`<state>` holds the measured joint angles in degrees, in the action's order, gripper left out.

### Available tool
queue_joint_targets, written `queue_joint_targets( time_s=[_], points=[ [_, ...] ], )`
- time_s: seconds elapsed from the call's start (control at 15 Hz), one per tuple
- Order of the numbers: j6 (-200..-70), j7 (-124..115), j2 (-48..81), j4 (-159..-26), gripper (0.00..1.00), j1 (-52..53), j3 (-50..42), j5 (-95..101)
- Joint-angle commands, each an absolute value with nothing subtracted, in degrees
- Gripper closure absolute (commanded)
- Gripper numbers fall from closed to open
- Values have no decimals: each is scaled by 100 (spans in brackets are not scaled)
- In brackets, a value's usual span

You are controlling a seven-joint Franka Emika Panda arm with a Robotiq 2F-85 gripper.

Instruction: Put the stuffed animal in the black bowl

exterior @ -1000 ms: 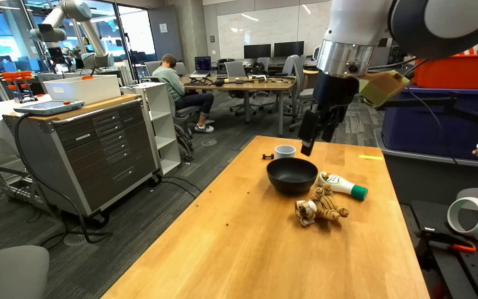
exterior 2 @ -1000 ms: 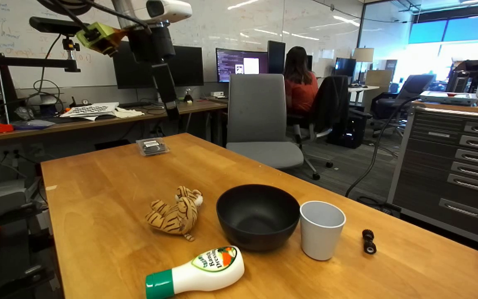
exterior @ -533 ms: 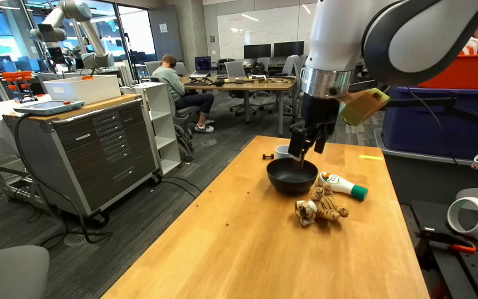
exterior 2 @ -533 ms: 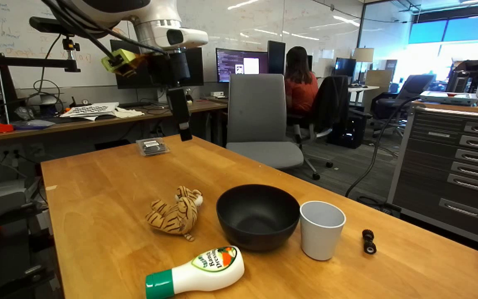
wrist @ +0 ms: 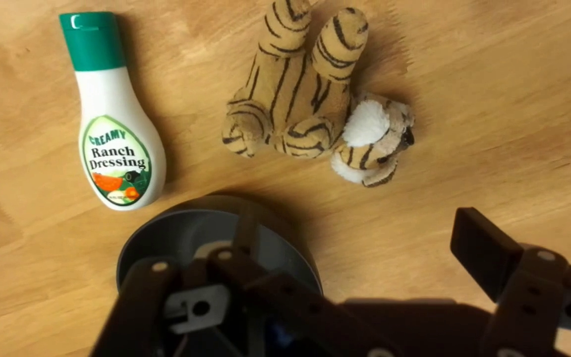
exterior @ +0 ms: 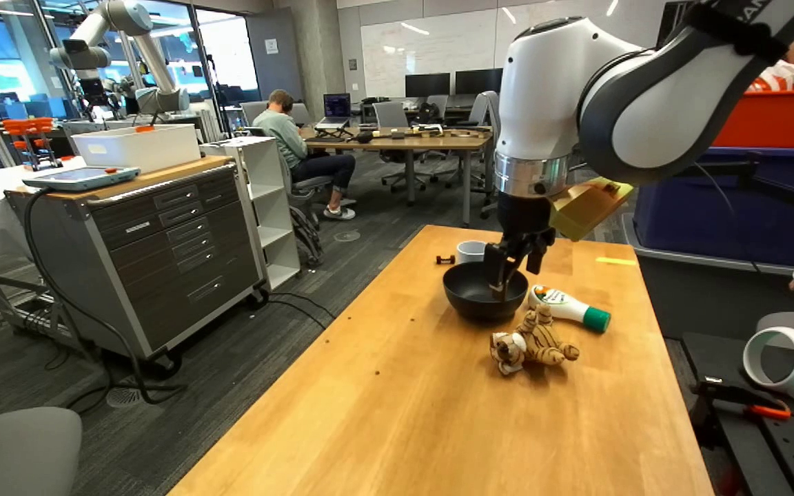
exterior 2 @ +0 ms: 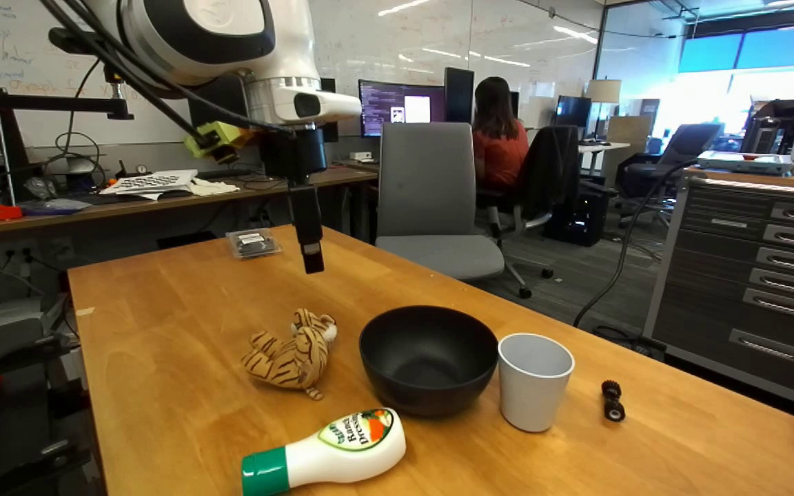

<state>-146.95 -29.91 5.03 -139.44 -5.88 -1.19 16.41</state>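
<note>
You had the end effector (wrist: 357, 230) above the worktop (exterior 2: 183, 303), its fingers spread wide, and in the wrist view one of them hid part of the black bowl (wrist: 285, 253) from you. The plush tiger (wrist: 295, 101) lay on the worktop outside the bowl, near it but apart, two striped legs pointing away from it. Close by you had a ranch dressing bottle (wrist: 117, 119) on its side, its base toward the bowl and its green cap (wrist: 94, 42) turned away. In an exterior view you saw a light grey cup (exterior 2: 533, 389) upright just beside the bowl, though you could not tell whether they touched. Beyond the cup lay a small black dumbbell-shaped piece (exterior 2: 613, 401); a clear plastic package (exterior 2: 253, 243) sat well apart.
</note>
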Motion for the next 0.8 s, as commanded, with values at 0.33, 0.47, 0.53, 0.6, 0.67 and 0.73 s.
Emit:
queue_joint_targets(
  time_s=[0.33,0.47,0.53,0.6,0.67,0.73],
  points=[
    [-14436,-3284,957,-13647,0,-222,-544,1995],
    [-14305,-3342,998,-13631,0,-145,-590,2031],
    [-14266,-3393,1029,-13622,0,-109,-617,2076],
    [-14230,-3424,1065,-13602,0,-85,-644,2118],
    [-14178,-3452,1093,-13586,0,-62,-659,2135],
    [-14186,-3383,1182,-13546,0,-100,-713,2159]
  ],
)
